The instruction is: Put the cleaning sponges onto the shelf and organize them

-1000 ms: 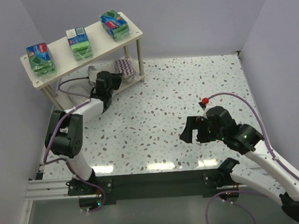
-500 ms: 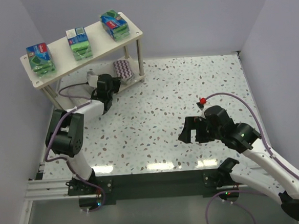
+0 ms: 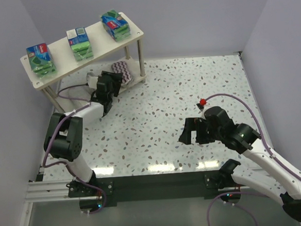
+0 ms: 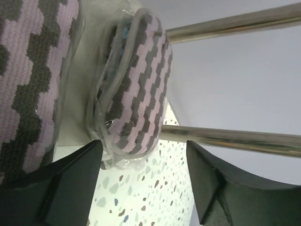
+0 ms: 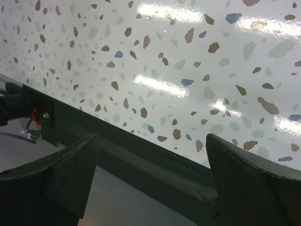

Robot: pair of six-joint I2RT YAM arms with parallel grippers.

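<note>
Your left gripper [image 4: 143, 155] has opened almost in place under the shelf [image 3: 58, 47], and the striped pad [image 4: 136, 80] has come free of it. That pad now lies on the shelf's low board, beside the other pad [image 4: 28, 80]. The jaws are apart and not squeezing it, so I think this pad is placed. Three green packs [image 3: 80, 43] sit on the shelf's top. Your right gripper [image 5: 153, 137] waits well away from the shelf, jaws apart, empty.

White links, black joints on left arm [image 3: 86, 110], right arm [image 3: 270, 162]; purple cables [image 3: 245, 100]; red cap [image 3: 203, 101]; black wedge fingers [image 4: 221, 188].
</note>
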